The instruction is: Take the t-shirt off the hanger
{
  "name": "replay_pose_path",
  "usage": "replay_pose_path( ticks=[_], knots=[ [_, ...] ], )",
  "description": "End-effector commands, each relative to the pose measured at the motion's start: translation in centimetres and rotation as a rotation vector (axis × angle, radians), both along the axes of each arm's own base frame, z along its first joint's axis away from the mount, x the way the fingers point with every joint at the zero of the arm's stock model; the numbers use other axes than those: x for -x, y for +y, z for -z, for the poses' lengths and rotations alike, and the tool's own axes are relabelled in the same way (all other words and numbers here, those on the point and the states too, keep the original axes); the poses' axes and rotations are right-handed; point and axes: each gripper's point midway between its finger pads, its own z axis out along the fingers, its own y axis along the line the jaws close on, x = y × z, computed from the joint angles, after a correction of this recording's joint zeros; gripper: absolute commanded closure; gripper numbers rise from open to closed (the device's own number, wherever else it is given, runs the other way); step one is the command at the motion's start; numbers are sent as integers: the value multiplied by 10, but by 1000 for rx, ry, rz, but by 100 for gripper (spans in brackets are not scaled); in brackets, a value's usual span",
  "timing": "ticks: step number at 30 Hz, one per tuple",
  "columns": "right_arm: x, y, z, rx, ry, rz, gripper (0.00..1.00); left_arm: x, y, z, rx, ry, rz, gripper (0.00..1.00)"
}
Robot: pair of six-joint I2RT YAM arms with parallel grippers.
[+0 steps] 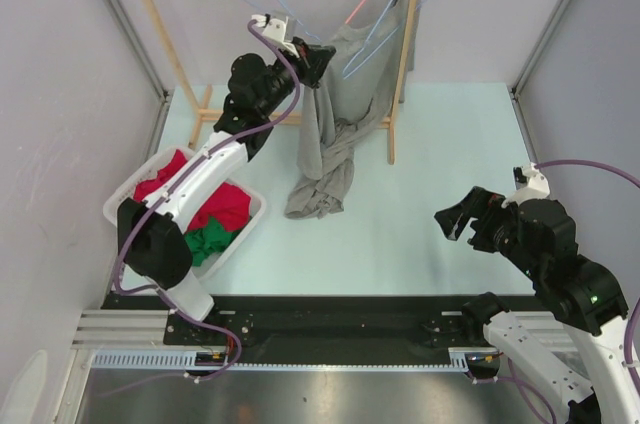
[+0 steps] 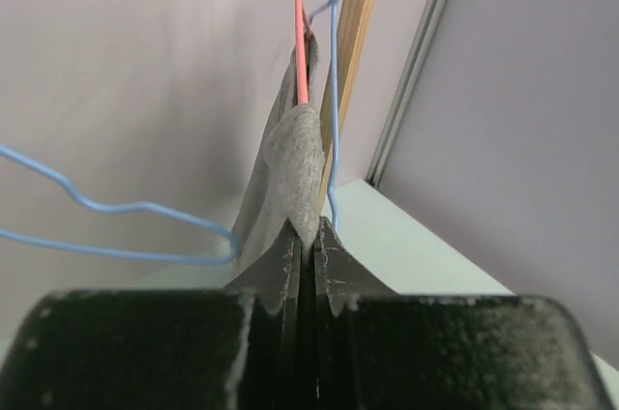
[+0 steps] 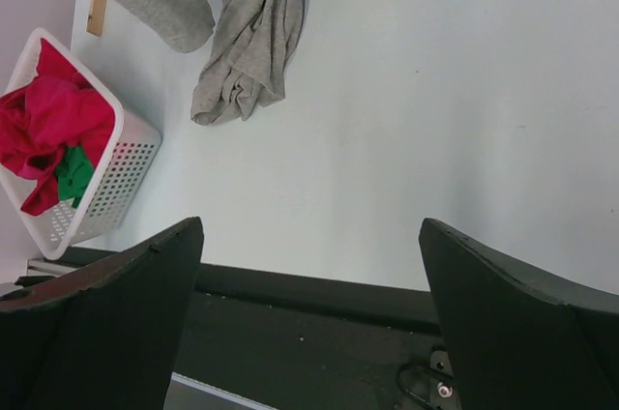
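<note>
The left gripper (image 2: 308, 236) clamps a fold of the shirt (image 1: 335, 134) just below the red hanger (image 2: 299, 33), placed to pull it free (its hem pools on the table (image 1: 450, 134)). The right gripper (image 1: 452, 221) hovers apart, jaws spread.

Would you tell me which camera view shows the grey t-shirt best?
The top external view: the grey t-shirt is seen nearly whole, from the rack down to the table. The left wrist view shows only a fold pinched between the left fingers; the right wrist view shows only its lower end, crumpled.
</note>
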Motion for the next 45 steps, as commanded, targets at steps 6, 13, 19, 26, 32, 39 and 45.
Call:
replay_pose_path(
  ticks=[6,13,19,26,32,39,45],
  knots=[
    [-4,2,-3,11,-18,-11,0,29,-7,12,-64,22,103,60],
    [-4,2,1,6,-16,-11,0,18,-9,0,-139,38,82,34],
    [-3,1,1,10,-17,-7,0,-6,-22,-12,-162,87,86,44],
    [-4,1,1,17,-18,-10,0,-37,-33,-10,-180,134,52,43],
    [-3,0,2,21,-15,-8,0,-56,-38,-9,-186,105,21,40],
    [-4,-1,3,24,-13,-5,0,-69,-43,-14,-140,100,9,67],
    [-4,-2,4,31,-9,-3,0,-73,-37,-22,-75,97,-39,100]
  ],
)
